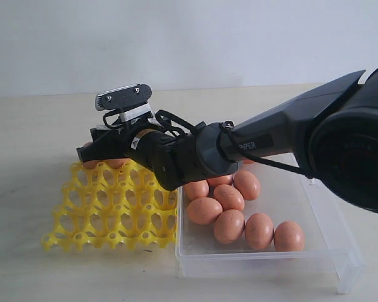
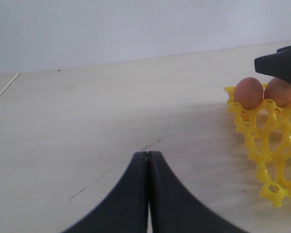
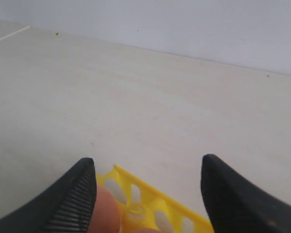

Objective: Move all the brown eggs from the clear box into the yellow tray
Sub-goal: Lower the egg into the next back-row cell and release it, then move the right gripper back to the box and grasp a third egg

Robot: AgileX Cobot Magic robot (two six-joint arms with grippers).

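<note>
Brown egg between spread right jaws.

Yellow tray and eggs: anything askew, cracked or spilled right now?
Nothing stands out. The yellow tray lies flat beside the clear box. Two brown eggs sit in cups along one edge row, under the right gripper, jaws open. The other eggs lie whole in the box; no cracks or spill visible.
</note>
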